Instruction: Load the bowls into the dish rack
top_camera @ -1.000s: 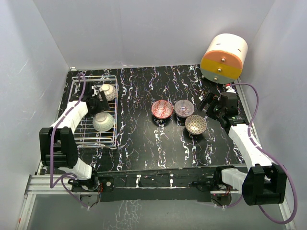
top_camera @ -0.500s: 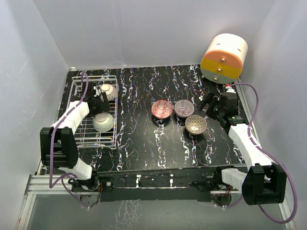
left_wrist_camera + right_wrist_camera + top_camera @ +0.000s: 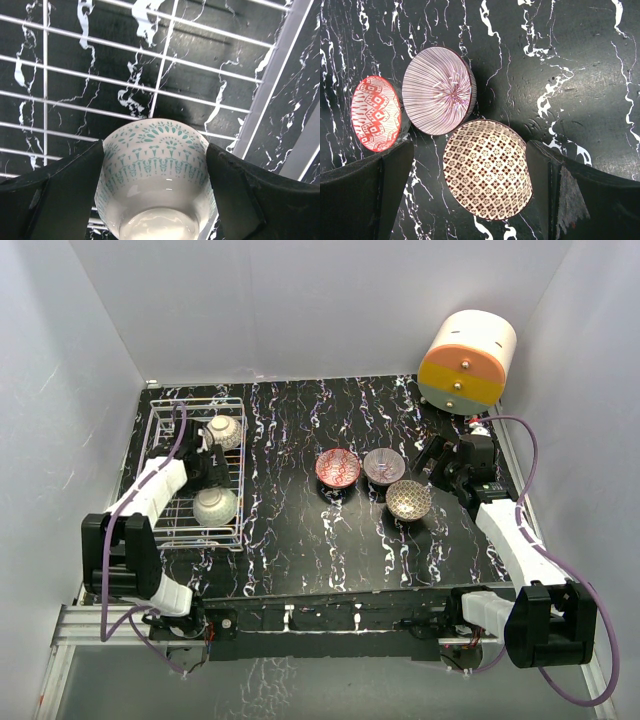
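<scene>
Bowls in view, counted: five. Racks: one. Arms: two.

Left side: the white wire dish rack [image 3: 196, 400] stands on the black marbled table [image 3: 300, 550], near the left wall. Bowls in it: two. The far bowl [image 3: 224, 431] lies by the rack's right rim, with its whitish patterned outside showing. The teal-patterned bowl [image 3: 215, 506] is nearer the arms, also by the right rim, turned foot-up over the grid wires.

Left gripper [image 3: 155, 150]: over the rack, fingers [image 3: 70, 185] spread wide, one on each side of the teal-patterned bowl. Both appear to touch its wall, though the wrist view is too close to be sure how firmly they bear.

Centre of table, bowls counted: three, all mouth-up, outside the rack and well apart from it. The red bowl [image 3: 338, 467] and the purple-grey bowl [image 3: 384, 465] stand just beside each other in a row. The brown-gold bowl [image 3: 408, 499] is just beside the purple-grey one, nearer the arms.

Right gripper [image 3: 470, 150]: above the brown-gold bowl, fingers wide apart and not closed on it; the bowl rests on the table.

Far right corner: one cream-orange-yellow cylinder [image 3: 467, 350]
</scene>
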You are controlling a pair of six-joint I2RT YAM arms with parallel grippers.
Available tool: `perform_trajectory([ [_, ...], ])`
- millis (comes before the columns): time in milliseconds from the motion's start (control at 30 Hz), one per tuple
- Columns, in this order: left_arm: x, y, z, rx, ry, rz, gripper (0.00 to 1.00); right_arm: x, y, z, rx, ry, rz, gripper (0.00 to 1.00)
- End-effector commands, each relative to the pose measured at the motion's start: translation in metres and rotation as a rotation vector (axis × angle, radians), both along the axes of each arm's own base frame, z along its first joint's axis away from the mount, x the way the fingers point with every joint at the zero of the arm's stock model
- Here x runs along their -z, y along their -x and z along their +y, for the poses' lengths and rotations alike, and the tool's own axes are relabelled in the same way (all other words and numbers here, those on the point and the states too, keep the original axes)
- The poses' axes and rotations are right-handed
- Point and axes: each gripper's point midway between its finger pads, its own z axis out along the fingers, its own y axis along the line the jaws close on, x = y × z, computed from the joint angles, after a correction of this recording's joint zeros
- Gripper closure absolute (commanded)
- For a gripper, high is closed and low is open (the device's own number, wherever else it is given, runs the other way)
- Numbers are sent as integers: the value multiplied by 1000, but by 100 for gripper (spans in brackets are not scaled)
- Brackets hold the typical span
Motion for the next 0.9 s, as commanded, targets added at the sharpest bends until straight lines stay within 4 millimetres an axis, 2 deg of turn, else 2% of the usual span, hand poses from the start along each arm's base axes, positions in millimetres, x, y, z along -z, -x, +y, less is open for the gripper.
perform_trajectory([
  [0,-6,29,7,-4,-37,49,19,-14,-9,-2,4,8,-74,2],
  [100,-11,37,4,-6,-17,49,19,-13,-8,-2,2,4,-72,2],
  [500,-10,58,-6,11,43,59,19,-13,-8,-1,2,2,-69,2],
  [667,-14,56,-5,7,37,30,19,-13,-9,-1,-1,0,-70,2],
  [867,-20,39,2,-34,1,-8,16,-14,-9,-1,-3,1,-72,2],
])
